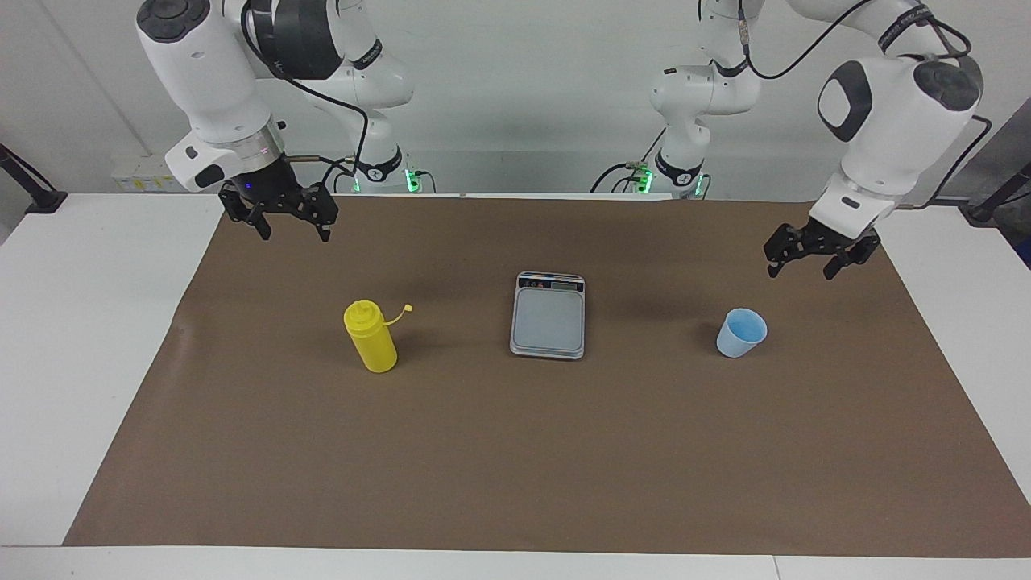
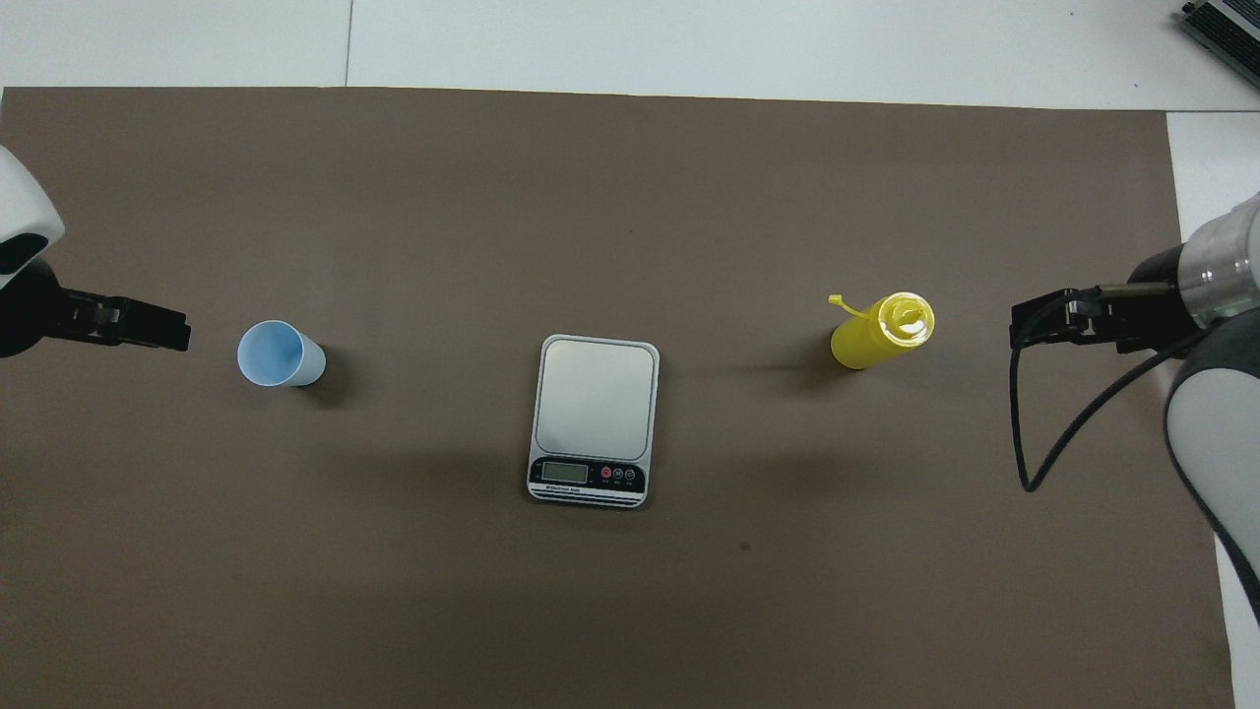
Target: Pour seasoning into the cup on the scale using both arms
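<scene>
A brown mat (image 1: 515, 467) is spread for the task. The scale (image 1: 548, 315) is centred, nothing on it; the seasoning (image 1: 370, 336) and cup (image 1: 741, 332) are stood apart, one per arm. The left gripper (image 1: 810, 269) and right gripper (image 1: 294, 232) are held wide, nothing gripped.

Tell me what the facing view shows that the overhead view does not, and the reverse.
Only the facing view shows the arms' bases and upper links, and both grippers raised above the mat: the left gripper over the mat near the light-blue cup, the right gripper open over the mat's edge nearest the robots.

Only the overhead view shows the scale's display and buttons clearly.

Both show the yellow squeeze bottle, scale and cup standing apart on the brown mat.
</scene>
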{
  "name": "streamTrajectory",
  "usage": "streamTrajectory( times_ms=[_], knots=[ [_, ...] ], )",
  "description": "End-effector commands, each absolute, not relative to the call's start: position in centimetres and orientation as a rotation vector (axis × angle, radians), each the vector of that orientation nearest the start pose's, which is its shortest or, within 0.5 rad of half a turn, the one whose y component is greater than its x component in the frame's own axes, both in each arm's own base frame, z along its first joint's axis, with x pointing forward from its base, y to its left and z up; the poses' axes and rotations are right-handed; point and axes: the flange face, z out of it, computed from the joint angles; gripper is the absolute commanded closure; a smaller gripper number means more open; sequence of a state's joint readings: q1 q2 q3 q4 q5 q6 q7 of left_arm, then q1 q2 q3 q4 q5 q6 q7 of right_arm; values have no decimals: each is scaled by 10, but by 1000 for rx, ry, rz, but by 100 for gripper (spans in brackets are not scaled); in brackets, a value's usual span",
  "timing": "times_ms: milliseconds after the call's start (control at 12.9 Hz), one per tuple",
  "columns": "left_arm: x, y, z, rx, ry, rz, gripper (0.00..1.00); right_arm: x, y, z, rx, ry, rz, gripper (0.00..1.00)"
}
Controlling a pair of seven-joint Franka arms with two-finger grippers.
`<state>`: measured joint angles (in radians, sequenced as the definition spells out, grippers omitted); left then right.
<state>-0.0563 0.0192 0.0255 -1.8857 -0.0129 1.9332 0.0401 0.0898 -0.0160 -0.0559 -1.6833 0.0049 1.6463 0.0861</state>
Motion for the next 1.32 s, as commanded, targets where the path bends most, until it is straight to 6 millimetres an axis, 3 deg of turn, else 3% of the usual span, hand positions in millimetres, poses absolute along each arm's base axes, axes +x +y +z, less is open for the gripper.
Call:
streamTrajectory(
  times_ms=[0, 155, 543, 621, 776, 1242],
  knots=[
    [569, -16, 454, -3164, 16, -65, 0, 545, 18, 588, -3138, 87, 34, 0],
    [566, -17, 431, -3163, -40, -105, 0, 545, 18, 588, -3138, 87, 34, 0],
    [562, -15, 397, -3166, -131, -85, 0, 545, 18, 588, -3138, 87, 34, 0],
    [565, -12, 382, -3164, -139, -66, 0, 545, 18, 588, -3138, 84, 34, 0],
    [566, 1, 375, -3161, -169, -52, 0, 545, 18, 588, -3138, 84, 34, 0],
    [556, 0, 348, -3159, -181, -52, 0, 545, 18, 588, -3138, 84, 34, 0]
  ],
)
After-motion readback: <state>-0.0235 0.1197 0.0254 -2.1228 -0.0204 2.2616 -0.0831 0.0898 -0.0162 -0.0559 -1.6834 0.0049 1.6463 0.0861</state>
